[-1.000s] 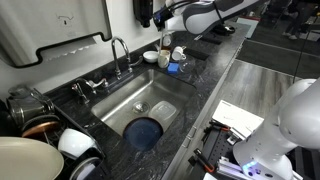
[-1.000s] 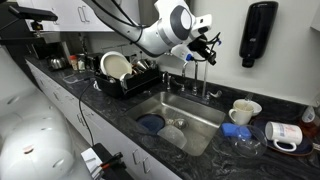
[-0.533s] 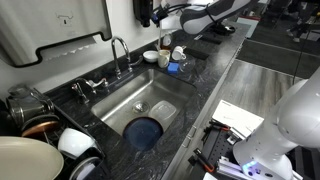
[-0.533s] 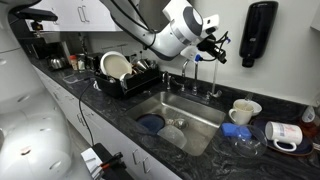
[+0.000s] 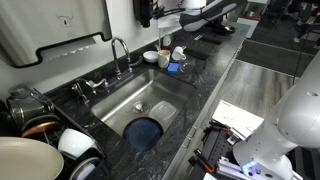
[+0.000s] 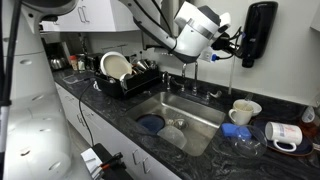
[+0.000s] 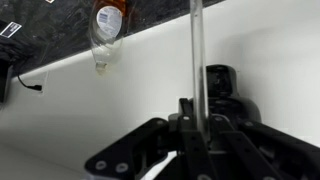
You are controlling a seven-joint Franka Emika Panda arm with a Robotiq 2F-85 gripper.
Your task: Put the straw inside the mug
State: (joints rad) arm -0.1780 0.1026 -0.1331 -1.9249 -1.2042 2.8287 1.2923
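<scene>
Straw [image 7: 196, 50], slim, seemingly clear, in pincer [image 7: 197, 125]

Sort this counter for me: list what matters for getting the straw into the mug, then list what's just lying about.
For the job:
straw, held upright in the shut end effector
cream mug, the likely target

Lying about:
white printed mug
blue bowl in the sink
dish rack
faucet
soap bottle

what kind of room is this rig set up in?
A kitchen, probably a home or office one. There's a stainless sink with a faucet set in a dark stone countertop, and a dish rack holding plates beside it.
</scene>
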